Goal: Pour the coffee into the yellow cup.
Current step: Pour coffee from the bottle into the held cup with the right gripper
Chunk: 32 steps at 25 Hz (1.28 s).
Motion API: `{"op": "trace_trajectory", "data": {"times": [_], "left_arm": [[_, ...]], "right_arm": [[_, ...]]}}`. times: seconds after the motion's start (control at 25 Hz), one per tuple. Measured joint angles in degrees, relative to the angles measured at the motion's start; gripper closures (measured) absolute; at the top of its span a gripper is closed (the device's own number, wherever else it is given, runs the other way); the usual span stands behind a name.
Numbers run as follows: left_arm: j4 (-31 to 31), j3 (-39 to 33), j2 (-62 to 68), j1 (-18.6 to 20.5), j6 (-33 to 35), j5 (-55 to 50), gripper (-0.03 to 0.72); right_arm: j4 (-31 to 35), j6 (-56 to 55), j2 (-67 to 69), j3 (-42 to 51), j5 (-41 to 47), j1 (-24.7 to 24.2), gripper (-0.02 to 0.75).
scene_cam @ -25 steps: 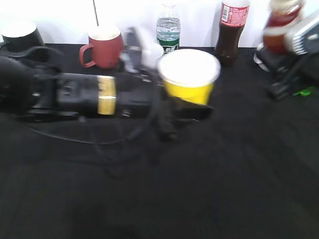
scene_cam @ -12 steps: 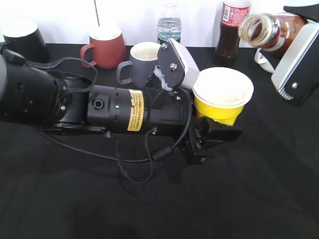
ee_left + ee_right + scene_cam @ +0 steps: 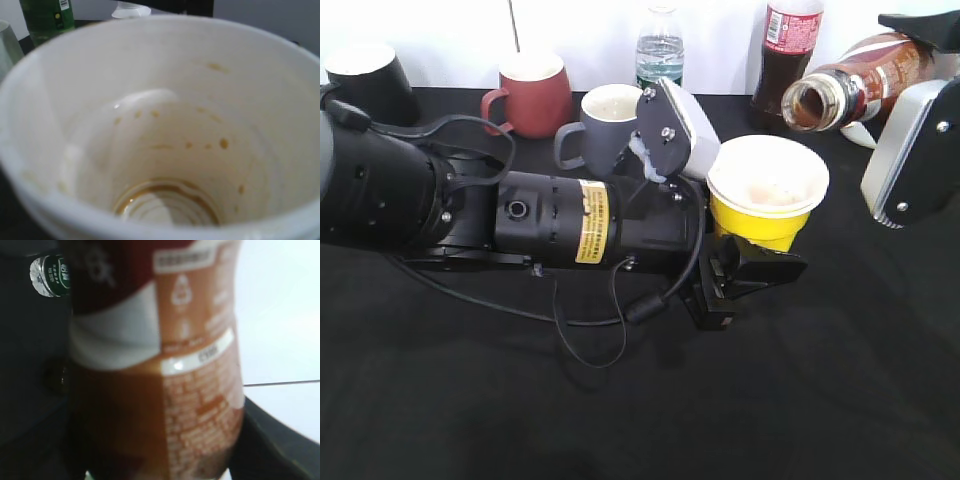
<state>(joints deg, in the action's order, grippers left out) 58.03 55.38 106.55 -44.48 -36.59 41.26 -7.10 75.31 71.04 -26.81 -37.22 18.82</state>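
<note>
We hold the small tapered yellow paper cup (image 3: 766, 200) above the black counter (image 3: 820, 400), left tool (image 3: 752, 272) pinching its base. The right tool (image 3: 920, 120) grips the tilted clear plastic coffee bottle (image 3: 855, 85); we should centre its mouth over the rim, then tip slowly.

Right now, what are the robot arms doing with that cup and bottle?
The left gripper holds the yellow cup up off the table. The right gripper tips the open coffee bottle so its mouth points toward the cup from just above and to the right. Nothing is pouring yet. The cup has only brown drips and a thin ring of coffee at the bottom.
</note>
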Motion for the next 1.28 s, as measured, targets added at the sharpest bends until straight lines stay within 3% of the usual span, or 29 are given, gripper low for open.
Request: {"op": "trace_trajectory", "data": {"times": [1.28], "left_arm": [[5.03,0.00,0.25,-0.04,-0.11,1.16,0.249]], "right_arm": [[3.72,11.08,0.00,0.00,-0.88,0.00,0.201]]}}
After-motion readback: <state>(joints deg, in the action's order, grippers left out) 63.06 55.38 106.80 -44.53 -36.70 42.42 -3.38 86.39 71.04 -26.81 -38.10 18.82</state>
